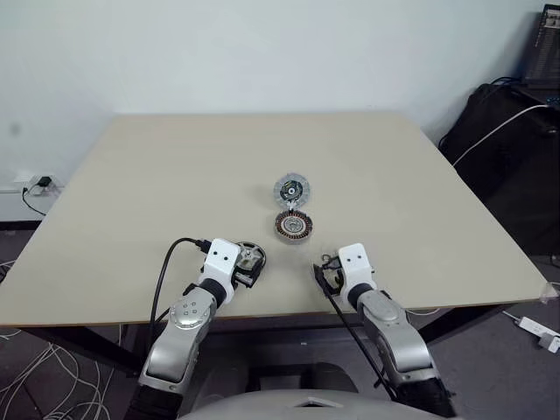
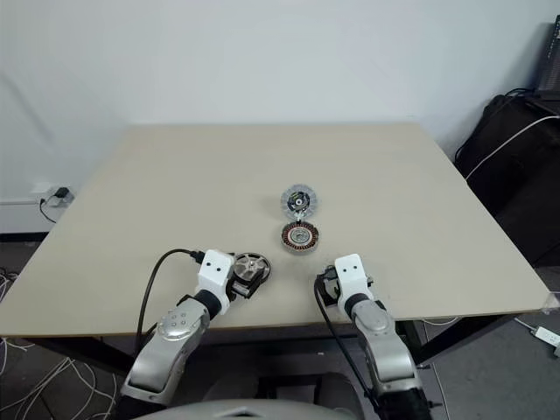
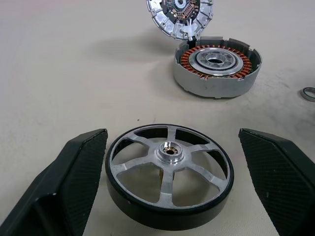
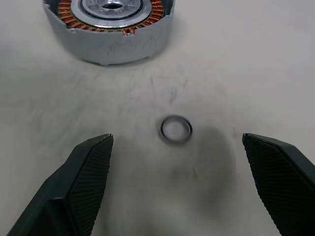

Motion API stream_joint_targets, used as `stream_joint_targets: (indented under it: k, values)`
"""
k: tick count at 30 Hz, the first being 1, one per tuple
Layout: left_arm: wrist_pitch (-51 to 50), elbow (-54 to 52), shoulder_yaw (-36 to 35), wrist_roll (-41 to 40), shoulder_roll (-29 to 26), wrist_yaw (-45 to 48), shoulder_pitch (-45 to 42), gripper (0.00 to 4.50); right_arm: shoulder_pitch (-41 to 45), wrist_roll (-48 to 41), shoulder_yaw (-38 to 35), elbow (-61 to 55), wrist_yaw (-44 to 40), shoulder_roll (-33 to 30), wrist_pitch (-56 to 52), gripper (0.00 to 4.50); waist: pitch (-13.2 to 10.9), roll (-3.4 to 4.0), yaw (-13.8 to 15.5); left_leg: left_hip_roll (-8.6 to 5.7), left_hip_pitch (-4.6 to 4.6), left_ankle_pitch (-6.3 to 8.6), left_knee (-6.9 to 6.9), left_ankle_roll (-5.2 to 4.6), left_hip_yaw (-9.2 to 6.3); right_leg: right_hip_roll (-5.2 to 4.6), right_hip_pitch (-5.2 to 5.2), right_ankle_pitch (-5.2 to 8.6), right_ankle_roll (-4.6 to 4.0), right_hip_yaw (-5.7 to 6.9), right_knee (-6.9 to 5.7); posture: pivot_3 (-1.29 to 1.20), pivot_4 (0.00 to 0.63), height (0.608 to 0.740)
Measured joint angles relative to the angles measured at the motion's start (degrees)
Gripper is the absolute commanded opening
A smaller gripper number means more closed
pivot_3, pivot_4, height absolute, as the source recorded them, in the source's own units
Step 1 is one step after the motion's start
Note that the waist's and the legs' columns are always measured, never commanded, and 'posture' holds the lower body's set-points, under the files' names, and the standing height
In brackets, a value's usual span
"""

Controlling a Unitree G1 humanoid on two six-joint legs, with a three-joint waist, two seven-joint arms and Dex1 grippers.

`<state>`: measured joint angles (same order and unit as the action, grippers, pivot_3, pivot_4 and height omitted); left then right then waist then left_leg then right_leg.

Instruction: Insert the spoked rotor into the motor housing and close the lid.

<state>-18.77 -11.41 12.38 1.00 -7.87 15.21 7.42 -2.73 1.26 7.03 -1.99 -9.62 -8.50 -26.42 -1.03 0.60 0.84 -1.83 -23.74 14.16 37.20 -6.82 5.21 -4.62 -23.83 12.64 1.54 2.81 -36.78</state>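
The spoked rotor, a silvery wheel with a dark rim, lies flat on the table near its front edge. My left gripper is open, one finger on each side of the rotor, with a gap to both. Beyond it sits the motor housing, its copper windings facing up. The lid rests at the housing's far rim with its ribbed face showing. My right gripper is open in front of the housing, with nothing held.
A tiny metal washer ring lies on the table between the right gripper's fingers. The beige table spreads wide around the parts. A black bag and cables stand off its right side.
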Motion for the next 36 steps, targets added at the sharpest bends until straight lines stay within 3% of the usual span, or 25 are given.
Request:
stream_joint_targets:
  k: [9,12,22,36]
  values:
    - [-0.01,0.0,-0.06,-0.04,-0.02,-0.1,0.19,4.5,6.04,-0.34,-0.9,8.15,-0.11,1.74,2.21,4.48,0.01,-0.02,-0.13,0.0,0.0,-0.01,0.01,0.01,0.0,0.01,0.01,0.01,-0.05,-0.01,0.0,0.0,0.0,0.74]
    - [-0.01,0.0,-0.05,-0.03,0.0,-0.14,0.37,4.5,6.1,-0.92,-1.15,9.12,-0.44,2.06,2.77,3.91,0.04,-0.01,-0.15,0.0,0.05,-0.01,0.01,0.01,0.0,0.01,0.04,0.01,-0.05,-0.01,-0.04,0.0,0.0,0.74]
    - [-0.16,-0.01,-0.03,-0.02,-0.04,-0.13,0.64,4.5,3.46,-2.43,-0.57,8.48,-1.69,2.59,4.33,0.7,0.39,0.1,0.44,-0.01,0.06,-0.01,0.01,0.01,0.0,-0.03,0.1,0.01,-0.04,0.02,0.0,0.0,0.0,0.74]
    - [-0.71,-0.01,0.1,-0.01,-0.06,0.02,0.6,4.5,0.68,-3.56,-0.59,0.91,-2.04,1.2,-0.75,0.68,0.28,0.2,0.37,-0.01,0.02,0.0,-0.03,0.01,0.0,-0.03,0.03,0.1,-0.04,0.02,-0.01,0.0,0.0,0.74]
